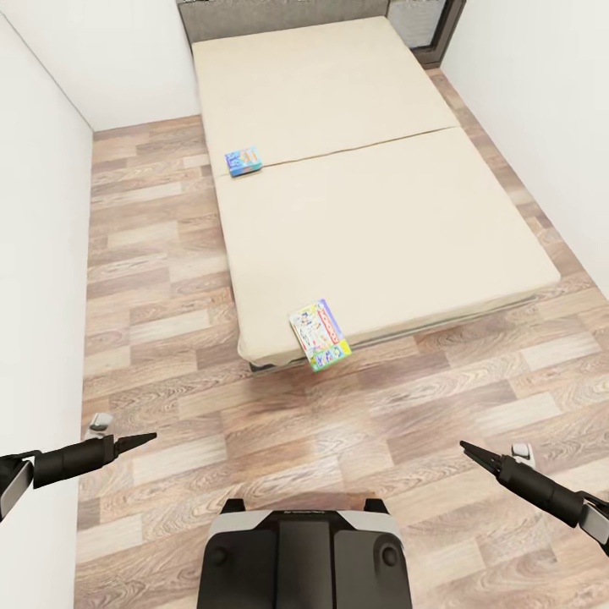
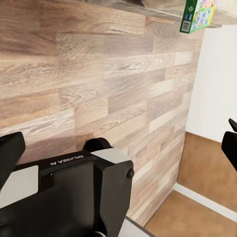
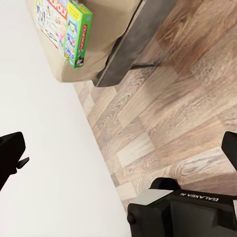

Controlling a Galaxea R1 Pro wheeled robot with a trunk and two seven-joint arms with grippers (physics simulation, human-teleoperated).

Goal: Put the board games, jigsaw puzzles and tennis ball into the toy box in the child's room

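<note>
Two board games lie on the beige bed (image 1: 372, 186). A light blue one (image 1: 243, 161) rests at the bed's left edge, halfway up. A white, red and green one (image 1: 320, 335) overhangs the foot edge nearest me; the same box shows in the left wrist view (image 2: 197, 15) and the right wrist view (image 3: 64, 27). My left gripper (image 1: 139, 440) (image 2: 118, 148) hovers low over the floor at the near left, open and empty. My right gripper (image 1: 474, 452) (image 3: 118, 153) hangs at the near right, also open and empty. The table, toy box, jigsaw puzzles and tennis ball are out of view.
Wooden floor (image 1: 169, 279) runs along the bed's left side and across its foot. White walls (image 1: 42, 254) close in on both sides. A grey headboard (image 1: 279, 13) and a dark-framed opening (image 1: 427, 25) stand at the far end. My base (image 1: 304, 550) is just below.
</note>
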